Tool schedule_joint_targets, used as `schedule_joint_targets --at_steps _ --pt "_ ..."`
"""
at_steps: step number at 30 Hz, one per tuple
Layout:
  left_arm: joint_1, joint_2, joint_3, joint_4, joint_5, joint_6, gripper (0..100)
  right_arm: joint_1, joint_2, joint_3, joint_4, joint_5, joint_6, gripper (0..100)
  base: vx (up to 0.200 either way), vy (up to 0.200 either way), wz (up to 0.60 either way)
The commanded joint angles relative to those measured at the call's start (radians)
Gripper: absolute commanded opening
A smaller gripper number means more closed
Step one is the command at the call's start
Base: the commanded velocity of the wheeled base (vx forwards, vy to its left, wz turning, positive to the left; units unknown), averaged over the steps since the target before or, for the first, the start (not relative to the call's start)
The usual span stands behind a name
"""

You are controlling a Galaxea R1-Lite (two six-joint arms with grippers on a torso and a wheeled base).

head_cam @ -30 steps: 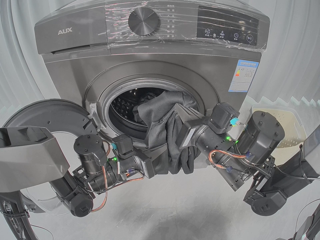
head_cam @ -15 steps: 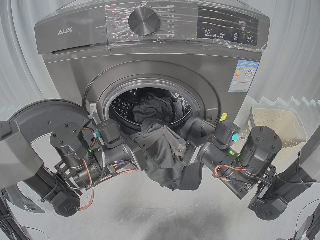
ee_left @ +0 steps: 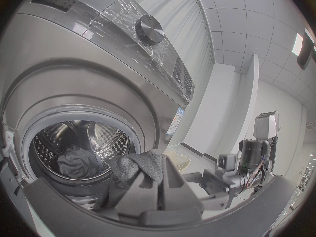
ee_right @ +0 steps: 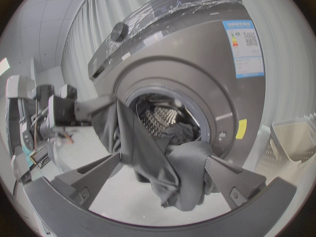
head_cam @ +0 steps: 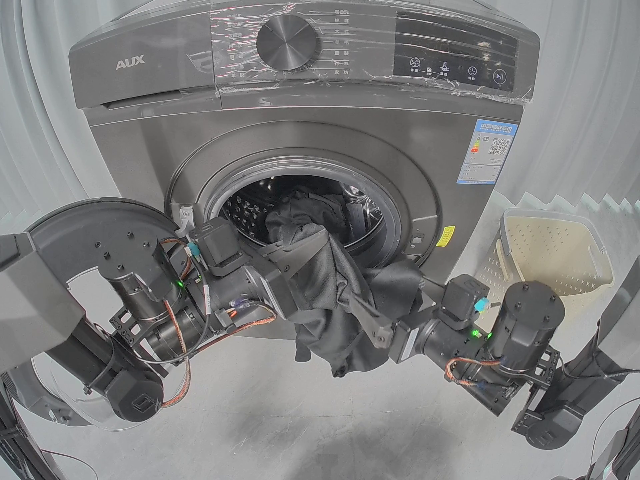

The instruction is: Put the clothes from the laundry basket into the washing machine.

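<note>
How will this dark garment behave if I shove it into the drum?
Probably floppy: the dark garment sags in folds from the left gripper. Shoving likely bunches it, not slides it. It may slip off the open right gripper, only draped there.

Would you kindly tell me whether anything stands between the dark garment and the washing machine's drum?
Nothing visible does: the door stands swung open, and the garment, pinched in the left claw, hangs at the open mouth of the drum.

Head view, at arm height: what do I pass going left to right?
open washer door → left tool → dark garment hanging out of the drum mouth → right tool → laundry basket
</note>
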Motion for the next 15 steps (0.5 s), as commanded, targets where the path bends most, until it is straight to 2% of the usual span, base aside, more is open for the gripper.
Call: schedule_joint_targets --at_steps 1,2,4,7,11,15 --pt "0.0 -0.004 -0.02 0.004 0.002 -0.002 0 0.01 -0.001 0.108 0.002 0.032 0.001 100 0.0 0.0 0.0" --pt "0.0 -0.004 -0.02 0.004 0.002 -0.002 0 0.01 -0.001 0.108 0.002 0.032 0.001 100 0.0 0.0 0.0" --pt "0.0 -0.01 -0.02 0.004 0.002 -0.001 0 0.013 0.01 0.199 0.003 0.035 -0.001 100 0.0 0.0 0.0" --pt "0.001 -0.01 -0.02 0.002 0.002 -0.001 0 0.023 0.053 0.269 0.0 0.041 0.004 100 0.0 0.0 0.0" --pt "0.003 -0.013 -0.023 0.002 0.013 0.001 0 0.039 0.079 0.301 0.002 0.049 0.008 100 0.0 0.0 0.0" --pt "0.003 -0.018 -0.051 0.004 0.045 0.001 0 0.082 0.134 0.346 0.0 0.076 0.011 100 0.0 0.0 0.0"
